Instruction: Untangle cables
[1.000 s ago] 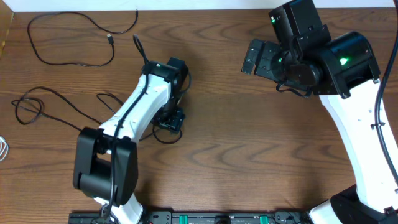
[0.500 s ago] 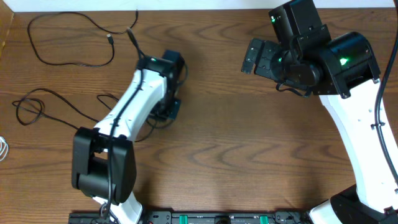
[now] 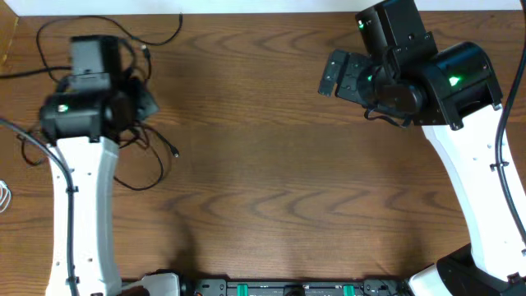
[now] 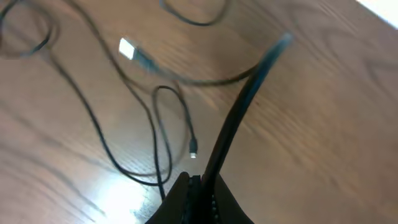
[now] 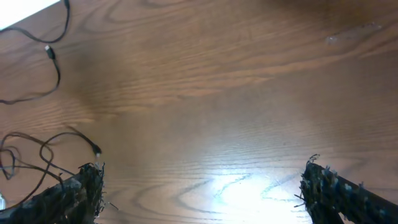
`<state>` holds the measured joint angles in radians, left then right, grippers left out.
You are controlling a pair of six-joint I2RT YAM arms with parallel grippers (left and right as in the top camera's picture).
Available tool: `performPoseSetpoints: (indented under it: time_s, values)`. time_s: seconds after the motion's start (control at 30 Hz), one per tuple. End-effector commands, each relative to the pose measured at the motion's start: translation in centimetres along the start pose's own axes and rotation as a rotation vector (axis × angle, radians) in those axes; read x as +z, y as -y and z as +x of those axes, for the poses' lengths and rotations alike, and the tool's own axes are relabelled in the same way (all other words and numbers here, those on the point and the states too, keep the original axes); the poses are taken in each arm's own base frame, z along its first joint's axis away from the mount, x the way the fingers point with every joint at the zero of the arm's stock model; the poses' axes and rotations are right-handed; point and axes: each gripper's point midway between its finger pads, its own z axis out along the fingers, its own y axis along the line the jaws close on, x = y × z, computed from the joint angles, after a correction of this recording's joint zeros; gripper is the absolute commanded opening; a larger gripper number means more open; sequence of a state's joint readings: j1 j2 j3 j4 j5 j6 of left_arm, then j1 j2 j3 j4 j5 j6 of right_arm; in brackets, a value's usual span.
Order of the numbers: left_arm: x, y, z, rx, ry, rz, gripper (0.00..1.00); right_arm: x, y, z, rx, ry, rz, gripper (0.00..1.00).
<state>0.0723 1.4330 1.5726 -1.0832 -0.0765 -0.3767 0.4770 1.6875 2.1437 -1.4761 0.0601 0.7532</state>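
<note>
Thin black cables (image 4: 93,122) are strewn in loose loops at the left of the tabletop (image 3: 271,164). One is pinched in the left hand (image 4: 194,182). A white cable (image 3: 4,197) is seen at the edge.

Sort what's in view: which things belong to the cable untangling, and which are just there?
Job:
held black cable, pinched in the shut left gripper
loose black cables, lying slack
white cable, at the far left edge

Just there:
table
thick black cord on the right arm
right gripper, open and empty
</note>
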Motion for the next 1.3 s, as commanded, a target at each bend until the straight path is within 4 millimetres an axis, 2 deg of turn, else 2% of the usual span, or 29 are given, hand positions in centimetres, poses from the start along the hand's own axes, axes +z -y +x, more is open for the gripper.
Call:
performPoseSetpoints:
  time_s: [0.0, 0.23, 0.37, 0.4, 0.43, 0.47, 0.53, 0.6, 0.63, 0.67, 0.73, 0.8, 0.93, 1.0, 1.07, 1.13, 1.27]
  values:
    - [2.4, -2.9, -0.5, -0.21, -0.056, -0.039, 0.08, 0.1, -0.8, 0.4, -0.014, -0.018, -0.033, 0.99]
    - [7.1, -8.6, -0.6, -0.516, -0.145, -0.179, 0.08, 0.1, -1.0, 0.5, -0.014, -0.025, -0.044, 0.99]
    - [9.9, -10.7, -0.2, -0.605, -0.196, -0.237, 0.09, 0.1, -1.0, 0.5, -0.014, -0.025, -0.044, 0.99]
    - [11.0, -11.4, 0.0, -0.618, -0.213, -0.253, 0.16, 0.1, -1.0, 0.5, -0.014, -0.025, -0.044, 0.99]
    - [11.5, -11.7, 0.1, -0.624, -0.221, -0.259, 0.31, 0.1, -1.0, 0.5, -0.014, -0.025, -0.044, 0.99]
    - [12.4, -12.1, 0.2, -0.633, -0.233, -0.27, 0.39, 0.1, -1.0, 0.5, -0.014, -0.025, -0.044, 0.99]
    - [13.5, -12.1, 0.2, -0.648, -0.25, -0.25, 0.39, 0.1, -1.0, 0.5, -0.014, -0.025, -0.044, 0.99]
    - [14.1, -11.2, 0.1, -0.662, -0.273, -0.188, 0.47, 0.1, -1.0, 0.5, -0.014, -0.025, -0.044, 0.99]
    - [14.3, -10.7, -0.1, -0.663, -0.279, -0.15, 0.48, 0.1, -1.0, 0.5, -0.014, -0.025, -0.044, 0.99]
    - [14.4, -10.2, -0.4, -0.653, -0.277, -0.117, 0.55, 0.1, -1.0, 0.5, -0.014, -0.025, -0.044, 0.99]
    - [14.3, -9.4, -1.3, -0.592, -0.258, -0.055, 0.8, 0.1, -1.0, 0.5, -0.015, -0.025, -0.043, 0.99]
    - [13.9, -8.5, -2.2, -0.525, -0.239, 0.009, 0.9, 0.1, -1.0, 0.6, -0.019, -0.027, -0.041, 0.99]
    - [11.4, -6.7, -4.1, -0.421, -0.183, 0.123, 0.94, 0.2, -0.9, 0.5, -0.044, -0.022, -0.036, 0.99]
    - [9.4, -5.4, -4.1, -0.362, -0.175, 0.2, 0.94, 0.2, -0.9, 0.5, -0.044, -0.021, -0.036, 0.99]
    - [7.4, -4.1, -3.0, -0.326, -0.206, 0.259, 0.94, 0.2, -0.9, 0.5, -0.044, -0.022, -0.036, 0.99]
    - [5.8, -3.3, -0.7, -0.32, -0.285, 0.259, 0.94, 0.2, -0.9, 0.5, -0.044, -0.021, -0.036, 0.99]
    - [5.0, -3.1, 4.6, -0.202, -0.449, 0.137, 0.94, 0.2, -1.0, 0.4, -0.043, -0.017, -0.041, 0.99]
